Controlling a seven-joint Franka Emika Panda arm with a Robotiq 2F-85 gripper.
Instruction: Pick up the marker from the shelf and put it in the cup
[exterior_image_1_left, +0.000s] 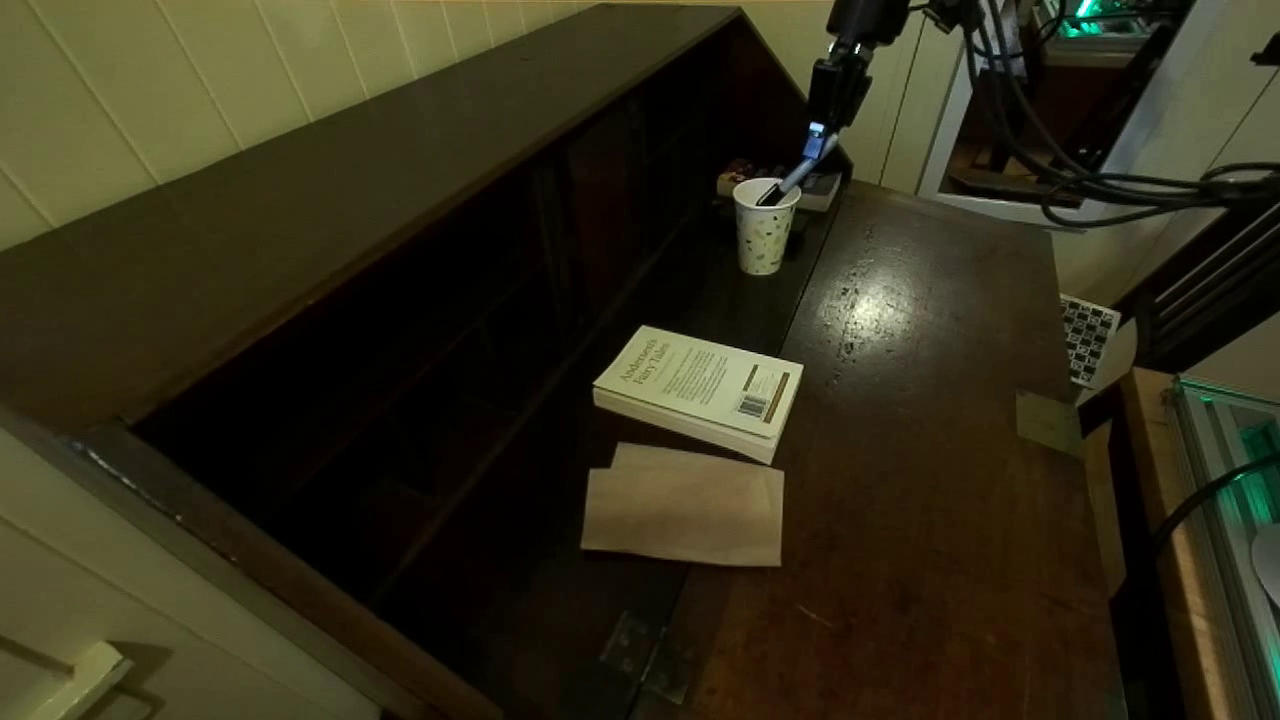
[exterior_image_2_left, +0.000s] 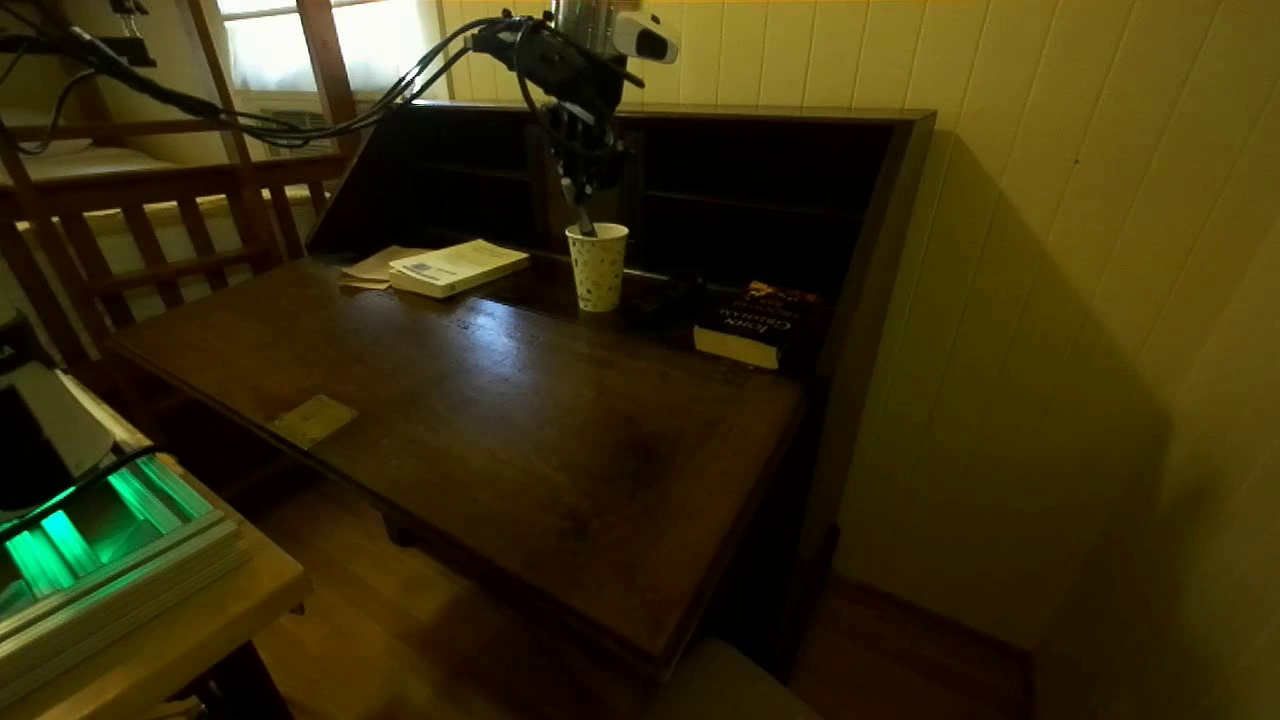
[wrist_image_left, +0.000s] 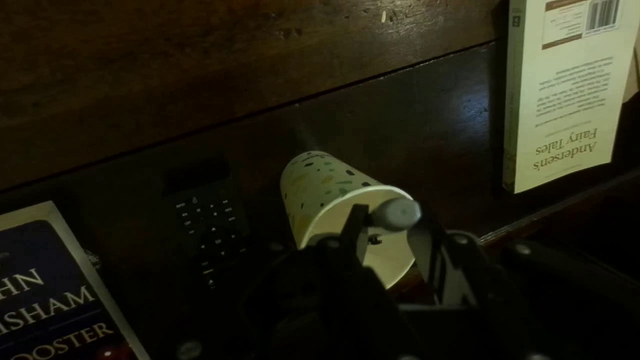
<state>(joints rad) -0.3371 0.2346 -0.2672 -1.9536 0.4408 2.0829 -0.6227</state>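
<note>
The marker is a slim grey stick with a dark lower end, tilted, in both exterior views (exterior_image_1_left: 801, 174) (exterior_image_2_left: 586, 220); its grey end shows in the wrist view (wrist_image_left: 398, 213). My gripper (exterior_image_1_left: 820, 135) is shut on the marker's upper part, and its fingers (wrist_image_left: 390, 220) sit either side of it. The marker's dark end is at the mouth of the white speckled cup (exterior_image_1_left: 763, 240); how deep it reaches I cannot tell. The cup stands upright, also seen in an exterior view (exterior_image_2_left: 598, 275) and the wrist view (wrist_image_left: 325, 182). The dark brown shelf (exterior_image_1_left: 400, 130) rises behind.
A white-covered book (exterior_image_1_left: 700, 390) and brown paper sheets (exterior_image_1_left: 685, 515) lie along the desk from the cup. A dark book (exterior_image_2_left: 748, 330) lies on the cup's other side. A black remote (wrist_image_left: 212, 235) lies between the cup and the dark book. Cables (exterior_image_1_left: 1090, 185) hang from the arm.
</note>
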